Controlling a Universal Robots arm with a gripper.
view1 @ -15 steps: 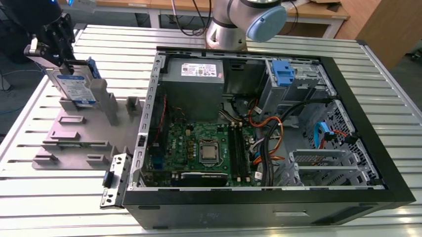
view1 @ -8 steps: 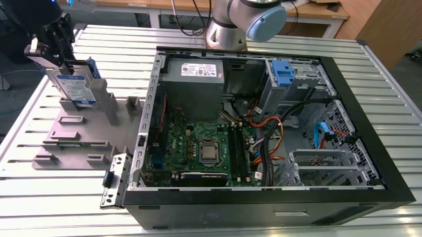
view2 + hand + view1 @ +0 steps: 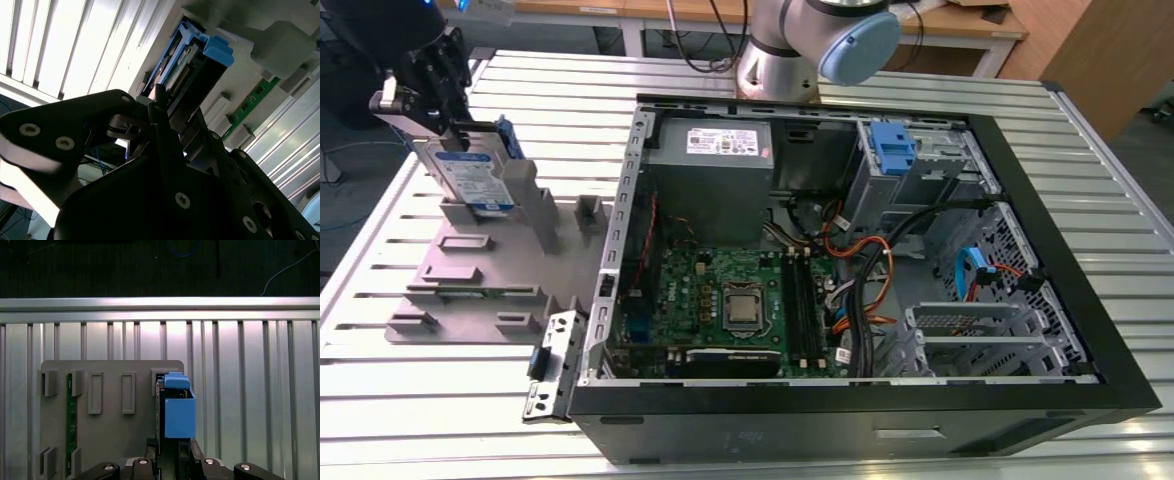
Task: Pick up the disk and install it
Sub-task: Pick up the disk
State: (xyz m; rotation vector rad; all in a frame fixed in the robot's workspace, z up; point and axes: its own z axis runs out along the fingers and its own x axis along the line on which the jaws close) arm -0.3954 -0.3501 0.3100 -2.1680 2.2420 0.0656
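Hand [image 3: 172,460] is clenched on the disk [image 3: 180,415]. In the first wrist view its fingers [image 3: 150,452] hug both faces of the drive with no gap showing.

The disk stands on edge directly under the hand. Its blue end tab is at the top beside the fingers and its labelled face [image 3: 471,172] is turned to the exterior camera. The lower end sits down among the posts of the grey fixture plate [image 3: 480,265]. I can't tell whether it's still seated in the slot or just clear of it.

The second wrist view shows the blue rails and connector edge [image 3: 182,67] just past the fingertips.

Past the disk on the same plate there are empty rectangular slots and a green circuit strip [image 3: 69,425] standing in its own slot, apart from the drive.

The plate lies flat on the slatted aluminium bench [image 3: 374,380].

Further from the hand, a small perforated metal bracket [image 3: 550,365] leans at the near corner of the PC case [image 3: 854,425].

The case is well apart from the hand, toward the exterior view's right, lying open side up. Inside it:
- green motherboard [image 3: 707,290]
- grey power-supply box [image 3: 714,170]
- bare light-blue bracket [image 3: 891,150] in the drive bay, at the side of the case farthest from the hand

The arm base [image 3: 781,50] stands behind the case.
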